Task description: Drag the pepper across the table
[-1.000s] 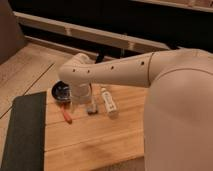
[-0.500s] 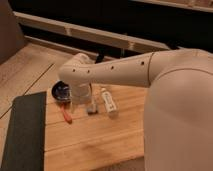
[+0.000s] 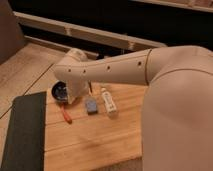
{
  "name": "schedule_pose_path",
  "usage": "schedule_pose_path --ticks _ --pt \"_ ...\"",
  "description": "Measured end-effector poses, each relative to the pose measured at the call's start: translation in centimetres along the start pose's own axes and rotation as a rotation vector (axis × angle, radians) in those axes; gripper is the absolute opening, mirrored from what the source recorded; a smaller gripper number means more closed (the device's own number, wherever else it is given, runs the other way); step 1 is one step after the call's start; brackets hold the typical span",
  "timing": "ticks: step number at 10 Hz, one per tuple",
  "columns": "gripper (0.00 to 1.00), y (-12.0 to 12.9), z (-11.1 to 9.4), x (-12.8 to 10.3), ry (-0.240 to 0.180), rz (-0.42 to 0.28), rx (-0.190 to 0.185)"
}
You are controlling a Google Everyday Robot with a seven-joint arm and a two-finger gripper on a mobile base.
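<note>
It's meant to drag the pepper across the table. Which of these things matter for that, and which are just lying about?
For the job: pepper, table, claw well above the table just behind the pepper.
Lying about: white bottle, blue-grey block, dark round dish, dark mat.

I count one tool [image 3: 69, 99], well above the one wooden surface [image 3: 100, 145]. Near the tool lie one pepper [image 3: 66, 114], one blue-grey block [image 3: 90, 105] and one dark round item [image 3: 59, 91]. One white bottle [image 3: 109, 102] lies past the block, and one dark mat [image 3: 22, 130] lies farther off.
</note>
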Motion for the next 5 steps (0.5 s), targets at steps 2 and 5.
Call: schedule_pose_path --ticks 2,5 --pt "0.65 3.4 -1.0 -2.6 -0.121 -0.147 -0.054" --pt "0.65 6.7 0.1 -1.6 -0.167 -0.251 -0.128"
